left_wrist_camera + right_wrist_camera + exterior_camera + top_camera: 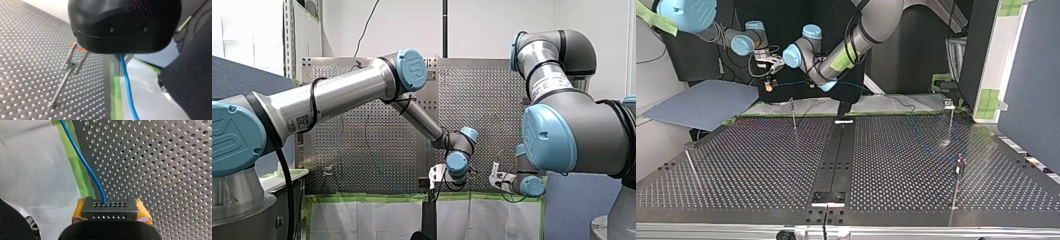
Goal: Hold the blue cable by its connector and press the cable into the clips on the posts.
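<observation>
In the top view, the nearest post [956, 187] and a leaning post [692, 167] at the view's left carry no cable that I can see; further back on the table [761, 165] stand a third post [793, 116] and a fourth post [950, 122], and a faint blue line trails toward the fourth, though I cannot tell whether it sits in a clip; past the table's far edge, over the green tape [80, 172], both arms hang with the blue cable [82, 157] stretched between them, above the third post's top and apart from it; my right gripper [110, 206] has its yellow pads [78, 212] closed tight on the connector [110, 211], from which the cable runs out ahead; my left gripper [120, 65] has its metal fingers [115, 67] drawn together around the cable further along, whether pinching or only guiding I cannot say; so the hold on the connector is made, and the pressing into clips looks wholly, or nearly wholly, left to do, beginning most likely at the third post; counted: one cable, one connector, two grippers, four posts as far as I can make out.
</observation>
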`<action>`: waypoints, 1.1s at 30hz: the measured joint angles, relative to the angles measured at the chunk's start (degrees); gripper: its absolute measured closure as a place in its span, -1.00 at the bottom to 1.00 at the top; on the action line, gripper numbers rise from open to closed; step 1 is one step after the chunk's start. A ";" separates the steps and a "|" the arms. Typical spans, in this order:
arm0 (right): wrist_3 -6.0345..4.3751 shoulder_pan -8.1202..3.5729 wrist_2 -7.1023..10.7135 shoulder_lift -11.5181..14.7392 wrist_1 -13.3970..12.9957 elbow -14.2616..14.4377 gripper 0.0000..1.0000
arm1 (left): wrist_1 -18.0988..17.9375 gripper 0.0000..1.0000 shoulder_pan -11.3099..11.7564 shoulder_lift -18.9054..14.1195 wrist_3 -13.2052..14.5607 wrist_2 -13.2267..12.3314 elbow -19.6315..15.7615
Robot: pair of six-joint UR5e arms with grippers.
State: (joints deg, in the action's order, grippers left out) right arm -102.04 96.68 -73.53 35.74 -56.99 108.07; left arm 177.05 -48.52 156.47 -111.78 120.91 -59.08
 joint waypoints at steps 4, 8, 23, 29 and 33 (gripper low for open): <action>-0.54 -0.75 0.52 0.00 0.06 -0.34 1.00 | -2.05 1.00 0.15 0.02 0.24 1.25 -0.11; -0.90 -1.42 0.71 0.00 0.54 -1.25 1.00 | -4.25 1.00 0.55 0.00 0.84 2.07 -1.28; -2.36 -2.13 0.76 -0.02 0.90 -4.07 1.00 | -11.81 1.00 2.75 0.15 3.80 0.26 -3.47; -2.86 -2.14 0.68 -0.01 0.88 -5.27 1.00 | -14.80 1.00 3.36 0.43 4.29 -0.70 -2.88; -2.90 -2.14 0.57 -0.02 1.16 -6.22 1.00 | -16.90 1.00 3.55 0.44 4.58 -0.86 -2.72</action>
State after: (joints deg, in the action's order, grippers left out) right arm -104.95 94.53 -72.95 35.72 -55.83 101.85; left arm 160.15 -44.97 156.91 -107.21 120.05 -61.81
